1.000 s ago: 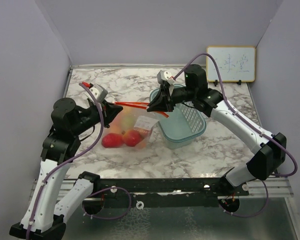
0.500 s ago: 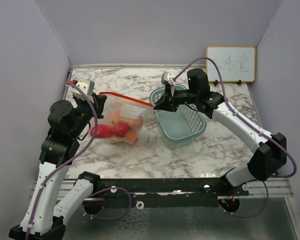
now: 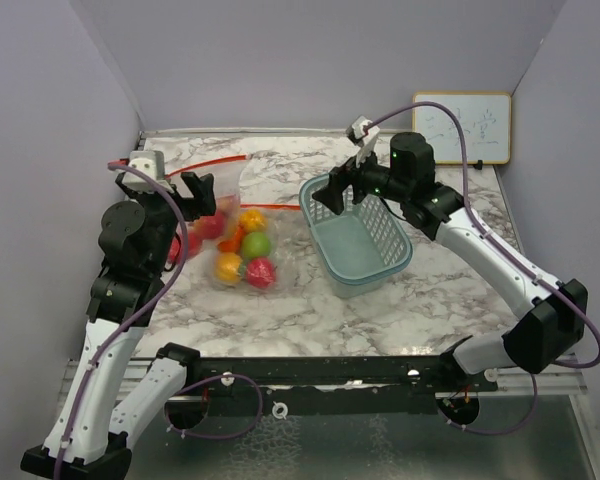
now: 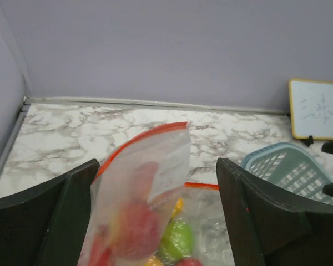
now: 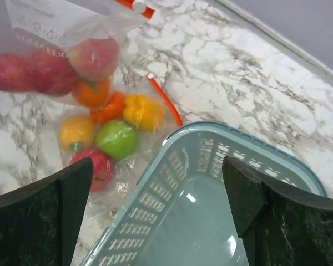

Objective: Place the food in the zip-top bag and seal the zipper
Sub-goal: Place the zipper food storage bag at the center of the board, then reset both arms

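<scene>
The zip-top bag is in the air above a second filled bag on the marble, with the food inside it: red and orange toy fruits. Its red-orange zipper lies slack along the mouth. My left gripper is open at the bag's left end. In the left wrist view a flap of the bag stands between my left gripper's spread fingers. My right gripper is open, holding nothing, over the basket's left rim. The right wrist view has the right gripper above the basket, and the food and zipper beyond it.
A teal mesh basket stands just right of the bag, under my right gripper. A small whiteboard leans on the back wall at the right. Purple walls close in the table at the left, back and right.
Both grippers have opened and let go of the bag's mouth. The bag is starting to fall. Both arms have drawn apart, away from the zipper.
</scene>
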### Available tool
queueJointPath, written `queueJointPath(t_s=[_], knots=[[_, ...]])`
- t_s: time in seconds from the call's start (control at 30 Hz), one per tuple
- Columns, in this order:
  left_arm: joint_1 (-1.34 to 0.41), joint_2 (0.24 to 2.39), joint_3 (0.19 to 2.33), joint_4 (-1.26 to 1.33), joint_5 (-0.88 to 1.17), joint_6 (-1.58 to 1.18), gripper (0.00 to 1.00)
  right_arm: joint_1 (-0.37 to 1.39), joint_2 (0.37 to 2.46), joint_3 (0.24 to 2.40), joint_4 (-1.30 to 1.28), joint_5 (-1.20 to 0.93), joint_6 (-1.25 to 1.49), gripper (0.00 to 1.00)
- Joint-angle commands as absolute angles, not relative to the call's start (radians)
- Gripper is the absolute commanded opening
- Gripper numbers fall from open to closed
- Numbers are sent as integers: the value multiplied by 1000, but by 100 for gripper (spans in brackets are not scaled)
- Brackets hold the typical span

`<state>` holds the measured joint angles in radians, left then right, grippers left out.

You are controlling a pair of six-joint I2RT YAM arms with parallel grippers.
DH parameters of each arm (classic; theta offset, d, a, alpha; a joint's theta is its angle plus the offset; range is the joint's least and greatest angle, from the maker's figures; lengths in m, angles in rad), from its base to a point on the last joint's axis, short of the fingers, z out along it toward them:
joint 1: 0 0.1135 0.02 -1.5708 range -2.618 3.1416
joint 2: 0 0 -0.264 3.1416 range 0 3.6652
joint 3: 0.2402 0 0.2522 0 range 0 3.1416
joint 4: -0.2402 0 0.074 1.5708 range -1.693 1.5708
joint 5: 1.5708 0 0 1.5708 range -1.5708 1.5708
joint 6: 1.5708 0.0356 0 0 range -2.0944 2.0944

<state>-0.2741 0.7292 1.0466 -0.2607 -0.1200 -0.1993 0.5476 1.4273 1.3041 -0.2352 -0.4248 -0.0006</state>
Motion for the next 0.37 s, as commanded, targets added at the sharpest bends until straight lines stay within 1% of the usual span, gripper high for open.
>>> queueJointPath(t_s=[0.0, 0.2, 0.33], knots=[[-268, 716, 1044, -221, -263, -260, 98, 543, 1388, 1287, -164, -262, 137, 100], [-268, 707, 1028, -253, -209, -262, 99, 543, 1371, 1226, -106, -215, 199, 100], [-268, 716, 1020, -275, -161, -246, 99, 543, 1378, 1235, -139, -202, 209, 100]])
